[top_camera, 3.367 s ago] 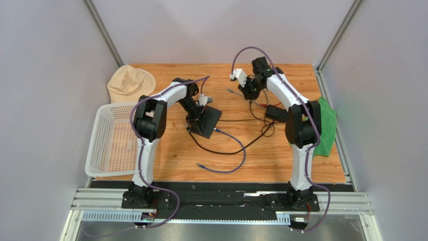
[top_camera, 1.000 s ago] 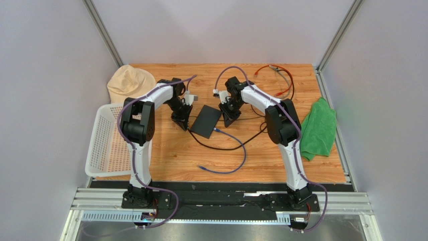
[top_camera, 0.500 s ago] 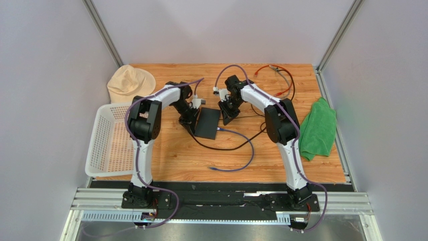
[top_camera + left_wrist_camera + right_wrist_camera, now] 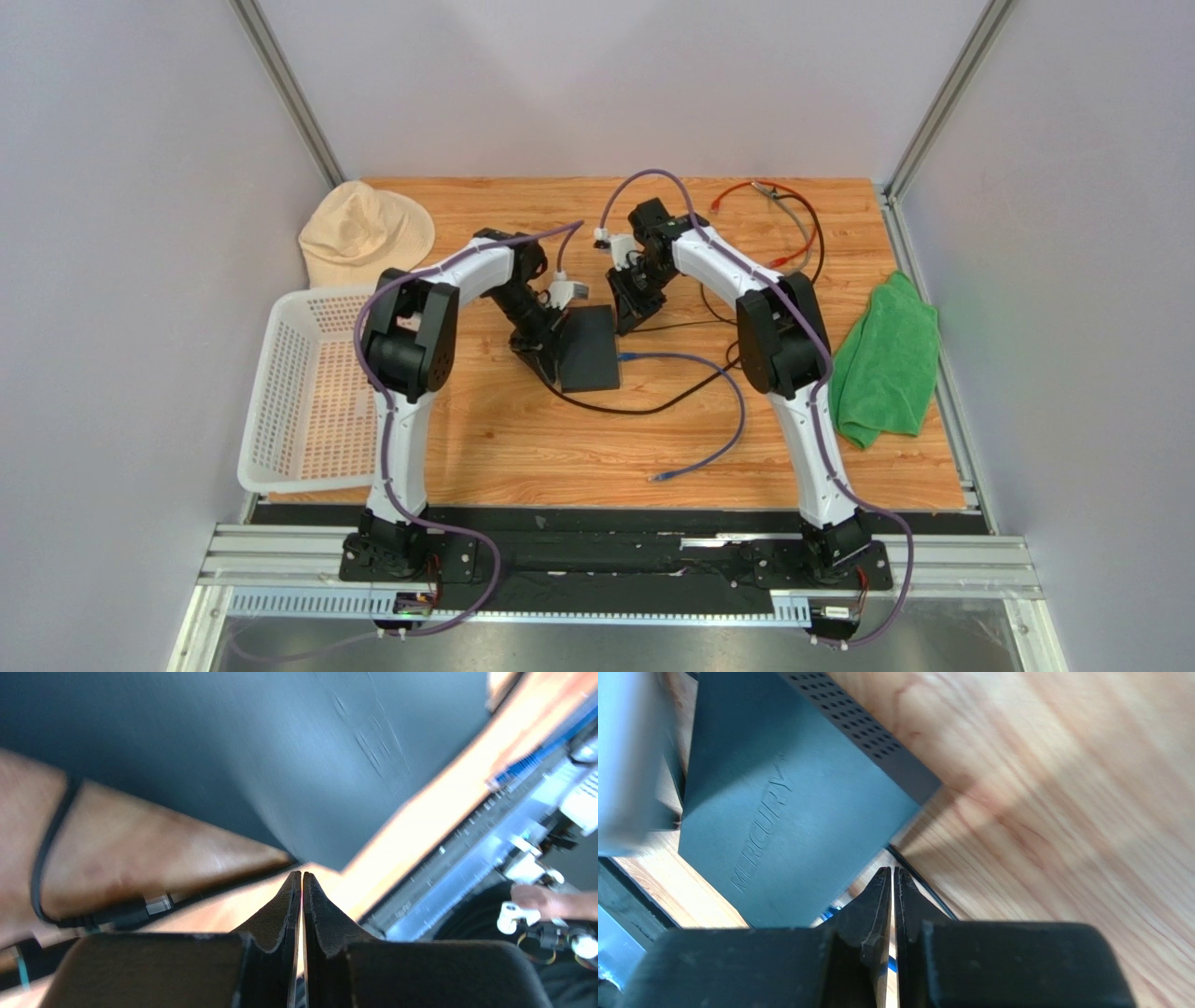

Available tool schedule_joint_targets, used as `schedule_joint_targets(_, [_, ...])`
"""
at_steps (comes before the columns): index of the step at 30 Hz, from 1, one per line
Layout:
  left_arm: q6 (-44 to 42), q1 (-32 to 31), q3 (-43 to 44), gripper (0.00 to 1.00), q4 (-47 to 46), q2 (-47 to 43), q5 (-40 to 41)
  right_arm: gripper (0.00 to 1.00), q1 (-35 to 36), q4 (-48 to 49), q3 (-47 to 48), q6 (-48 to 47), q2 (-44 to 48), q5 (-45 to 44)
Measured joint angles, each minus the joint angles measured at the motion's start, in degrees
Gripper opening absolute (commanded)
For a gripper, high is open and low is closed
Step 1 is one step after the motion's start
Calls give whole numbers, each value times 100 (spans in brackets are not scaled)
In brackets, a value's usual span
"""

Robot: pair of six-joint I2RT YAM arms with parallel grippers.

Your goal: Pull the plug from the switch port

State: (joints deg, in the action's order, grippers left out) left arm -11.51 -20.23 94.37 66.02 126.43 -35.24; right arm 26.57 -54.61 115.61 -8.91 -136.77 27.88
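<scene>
The plug point(image 4: 623, 360) is sitting against the right-hand narrow edge of the black switch point(image 4: 588, 350) and, from above, appears to be seated in its port; the junction is too small to tell for certain. The switch is lying flat near the middle of the tabletop point(image 4: 491, 441), between the two arms.

Over the last second the switch has been turning from a slanted pose to one nearly square with the tabletop, and shifting slightly to the right. The blue-purple cable point(image 4: 742, 406) is swinging with it: its loop is now bulging toward the right arm, and its free end point(image 4: 659, 479) is lying farther right than before. The thin black lead point(image 4: 631, 408) is trailing from the right-hand edge of the switch.

The left fingers point(image 4: 284, 903) are pressed closed on nothing, with their tips just off the switch's corner. They seem to be nudging the box, not gripping it. The right fingers point(image 4: 875, 896) are also closed and empty, hovering over the opposite corner, where a sliver of blue is showing beside them.

So the task is looking unstarted: the box is only being repositioned. Neither arm is holding the plug, and one pair of fingers will probably need to open around it while the other steadies the switch.
</scene>
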Motion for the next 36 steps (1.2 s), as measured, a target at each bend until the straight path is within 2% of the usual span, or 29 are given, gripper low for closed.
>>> schedule_joint_targets(2, [-157,63,15,14,168,-81,-175,14,-98,-2,0,-9,22,50])
schedule_joint_targets(4, [-326,118,66,16,308,-199,-424,40,-267,-11,0,-17,74,153])
schedule_joint_targets(5, [-374,131,74,17,313,-254,-529,48,-372,-28,0,-20,109,240])
schedule_joint_targets(7, [-417,160,107,21,289,-369,-758,85,-557,-87,0,-39,203,452])
schedule_joint_targets(8, [-404,162,118,22,260,-402,-841,100,-638,-136,0,-72,262,595])
schedule_joint_targets(12, [-299,157,337,28,208,-407,-1088,99,-931,-597,4,-470,577,1252])
schedule_joint_targets(14, [-232,155,503,28,205,-382,-1141,93,-964,-914,26,-719,706,1615])
schedule_joint_targets(15, [-199,155,575,27,199,-354,-1158,85,-955,-1029,31,-807,732,1790])
schedule_joint_targets(16, [-179,155,629,26,203,-332,-1174,81,-931,-1134,35,-868,741,1976])
schedule_joint_targets(20, [-107,153,909,19,181,70,-1248,76,-857,-1344,57,-859,570,2444])
schedule_joint_targets(23, [-35,153,905,16,170,334,-1119,73,-807,-1333,4,-798,396,2544])
schedule_joint_targets(28, [129,149,824,13,229,566,-977,63,-800,-1340,-26,-785,236,2566])
schedule_joint_targets(36, [278,4,809,10,348,579,-820,60,-800,-1414,48,-984,-125,2546])
